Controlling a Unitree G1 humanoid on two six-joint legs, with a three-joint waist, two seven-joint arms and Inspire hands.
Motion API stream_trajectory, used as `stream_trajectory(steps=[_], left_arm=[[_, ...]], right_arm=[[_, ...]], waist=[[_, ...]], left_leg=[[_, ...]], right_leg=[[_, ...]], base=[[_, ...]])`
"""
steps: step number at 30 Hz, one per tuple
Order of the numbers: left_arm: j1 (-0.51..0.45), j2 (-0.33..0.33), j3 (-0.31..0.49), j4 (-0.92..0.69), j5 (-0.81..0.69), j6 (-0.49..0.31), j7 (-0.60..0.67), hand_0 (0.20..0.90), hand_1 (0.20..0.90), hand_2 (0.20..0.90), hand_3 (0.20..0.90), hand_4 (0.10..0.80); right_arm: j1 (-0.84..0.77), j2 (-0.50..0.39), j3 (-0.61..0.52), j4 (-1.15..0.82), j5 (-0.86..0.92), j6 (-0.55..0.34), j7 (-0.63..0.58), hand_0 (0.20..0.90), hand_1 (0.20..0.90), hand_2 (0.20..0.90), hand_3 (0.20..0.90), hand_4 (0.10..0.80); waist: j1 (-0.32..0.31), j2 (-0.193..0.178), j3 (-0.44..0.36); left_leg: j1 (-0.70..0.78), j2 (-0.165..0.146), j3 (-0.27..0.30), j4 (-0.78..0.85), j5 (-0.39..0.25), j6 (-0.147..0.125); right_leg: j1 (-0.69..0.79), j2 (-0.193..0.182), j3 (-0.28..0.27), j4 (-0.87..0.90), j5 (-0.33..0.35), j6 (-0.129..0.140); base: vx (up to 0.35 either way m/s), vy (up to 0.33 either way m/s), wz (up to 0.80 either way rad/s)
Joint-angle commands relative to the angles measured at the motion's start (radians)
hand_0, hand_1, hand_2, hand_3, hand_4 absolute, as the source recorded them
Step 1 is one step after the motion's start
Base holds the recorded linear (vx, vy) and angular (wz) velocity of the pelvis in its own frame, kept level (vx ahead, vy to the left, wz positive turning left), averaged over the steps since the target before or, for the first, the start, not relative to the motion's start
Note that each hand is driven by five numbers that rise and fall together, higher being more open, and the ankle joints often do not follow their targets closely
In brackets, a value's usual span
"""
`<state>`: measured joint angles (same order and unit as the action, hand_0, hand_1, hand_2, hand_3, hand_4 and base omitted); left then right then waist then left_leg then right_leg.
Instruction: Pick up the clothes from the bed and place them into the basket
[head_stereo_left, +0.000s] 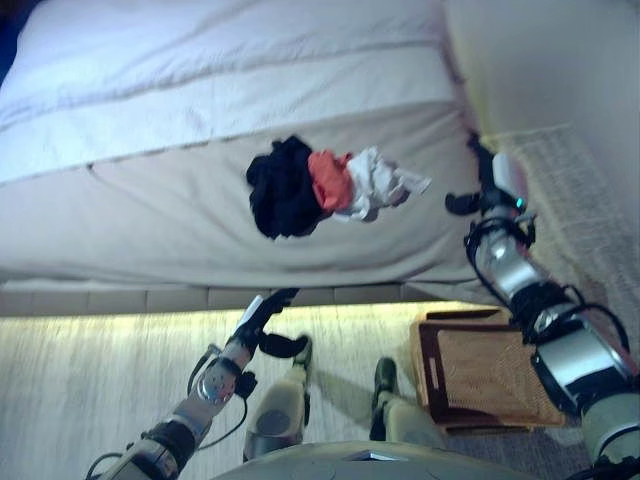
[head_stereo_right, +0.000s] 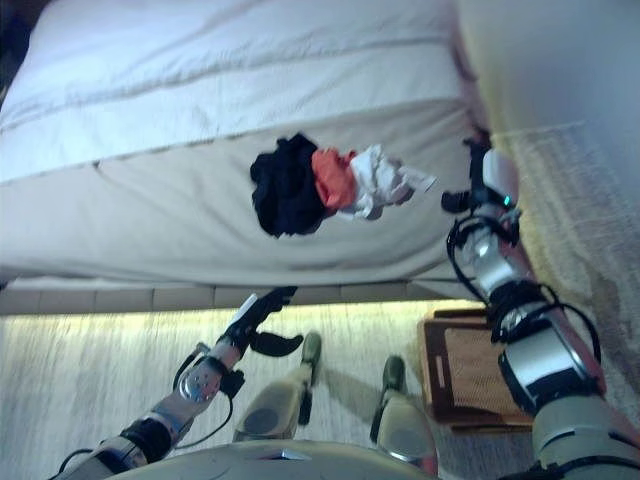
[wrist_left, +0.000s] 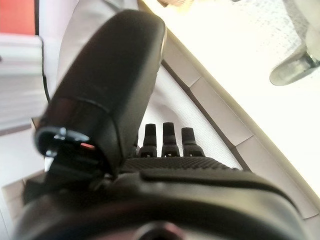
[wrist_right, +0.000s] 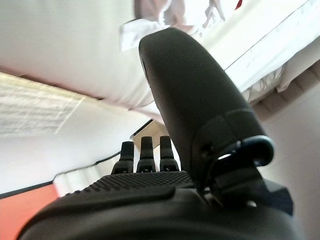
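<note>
Showing basket (head_stereo_left: 490, 375), unlike wrist views

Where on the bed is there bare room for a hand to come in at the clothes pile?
The grey bedspread is bare on all sides of the small heap of black, orange and white clothes. The right hand crowds the bed's right edge; the left hand is below the near edge. Both are open. The woven wicker basket looks empty.
</note>
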<state>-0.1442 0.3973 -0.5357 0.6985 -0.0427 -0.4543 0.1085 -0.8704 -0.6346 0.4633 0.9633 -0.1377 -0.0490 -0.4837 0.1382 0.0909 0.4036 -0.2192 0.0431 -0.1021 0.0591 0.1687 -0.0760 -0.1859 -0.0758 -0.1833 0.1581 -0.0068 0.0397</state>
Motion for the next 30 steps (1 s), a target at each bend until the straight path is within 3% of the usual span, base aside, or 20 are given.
stream_trajectory(steps=[1,4,9,12,26,30], left_arm=[[-0.021,0.071,-0.005,-0.162,-0.051,-0.124,0.037,0.900,0.900,0.900,0.900,0.800],[-0.016,0.101,-0.005,-0.219,-0.081,-0.144,0.040,0.900,0.900,0.900,0.900,0.800],[-0.021,0.154,0.025,-0.357,-0.139,-0.165,0.048,0.900,0.900,0.900,0.900,0.800],[-0.015,0.169,0.040,-0.399,-0.160,-0.179,0.049,0.900,0.900,0.900,0.900,0.800],[0.052,0.233,0.106,-0.571,-0.268,-0.211,0.033,0.900,0.900,0.900,0.900,0.800],[0.077,0.265,0.131,-0.631,-0.178,-0.231,0.050,0.900,0.900,0.900,0.900,0.800]], right_arm=[[-0.137,-0.087,0.071,-0.060,0.014,0.004,-0.014,0.900,0.900,0.900,0.900,0.800],[-0.213,-0.106,0.096,-0.029,0.044,0.029,0.002,0.900,0.900,0.900,0.900,0.800],[-0.347,-0.136,0.139,0.030,0.081,0.089,0.041,0.900,0.900,0.900,0.900,0.800],[-0.376,-0.148,0.162,0.044,0.079,0.120,0.053,0.900,0.900,0.900,0.900,0.800],[-0.567,-0.232,0.278,0.137,0.077,0.291,0.110,0.900,0.900,0.900,0.900,0.800],[-0.618,-0.250,0.303,0.160,0.116,0.323,0.130,0.900,0.900,0.900,0.900,0.800]], waist=[[0.037,-0.042,0.029],[0.063,-0.035,0.056],[0.103,-0.008,0.114],[0.117,0.001,0.116],[0.164,0.068,0.116],[0.179,0.082,0.116]], left_leg=[[-0.104,-0.091,-0.015,0.242,-0.188,0.054],[-0.191,-0.113,-0.023,0.338,-0.212,0.060],[-0.370,-0.154,-0.019,0.543,-0.270,0.080],[-0.427,-0.166,-0.015,0.623,-0.317,0.091],[-0.678,-0.189,0.009,0.820,-0.356,0.109],[-0.733,-0.193,0.017,0.851,-0.359,0.112]], right_leg=[[-0.099,-0.026,-0.036,0.241,-0.120,-0.058],[-0.175,-0.035,-0.045,0.341,-0.154,-0.067],[-0.342,-0.080,-0.065,0.567,-0.212,-0.085],[-0.402,-0.090,-0.062,0.650,-0.252,-0.080],[-0.658,-0.125,-0.062,0.853,-0.291,-0.087],[-0.713,-0.136,-0.067,0.887,-0.293,-0.084]], base=[[-0.087,-0.027,0.25],[-0.072,-0.023,0.33],[-0.059,-0.013,0.20],[0.024,-0.021,0.15],[-0.014,-0.011,0.09],[-0.007,-0.015,0.12]])
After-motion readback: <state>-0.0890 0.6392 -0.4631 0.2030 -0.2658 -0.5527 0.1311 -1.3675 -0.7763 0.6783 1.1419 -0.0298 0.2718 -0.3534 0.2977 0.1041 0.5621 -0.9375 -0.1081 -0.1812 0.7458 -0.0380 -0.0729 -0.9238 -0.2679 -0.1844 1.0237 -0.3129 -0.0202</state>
